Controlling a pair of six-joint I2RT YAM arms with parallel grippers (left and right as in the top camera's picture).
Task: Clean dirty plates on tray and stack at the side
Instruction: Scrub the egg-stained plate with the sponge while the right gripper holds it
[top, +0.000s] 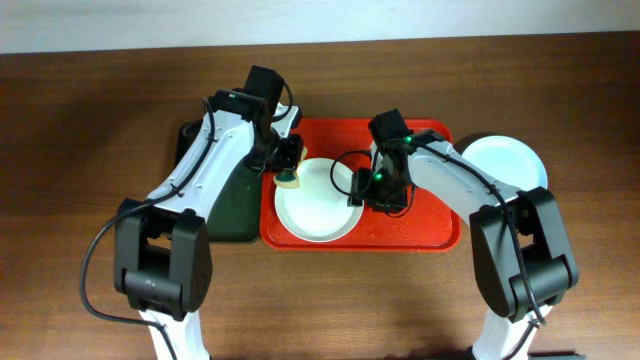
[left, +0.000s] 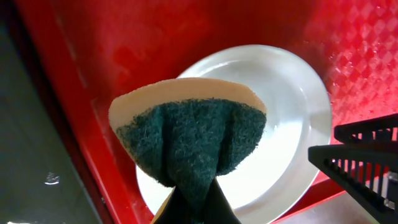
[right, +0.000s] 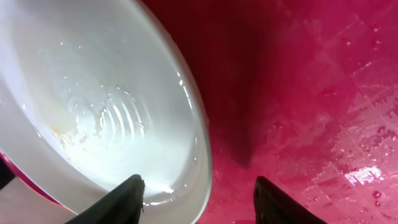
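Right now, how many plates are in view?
2. One plate lies on the red tray. A second plate sits on the table beside the tray's right end; others may hide under it.

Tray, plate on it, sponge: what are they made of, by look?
Tray: likely moulded plastic, glossy red, with an embossed diamond pattern. Plate: smooth, glossy white with sharp highlights; ceramic or melamine, cannot tell. Sponge: tan foam faced with a dark green, fuzzy fibrous scouring layer, matte.
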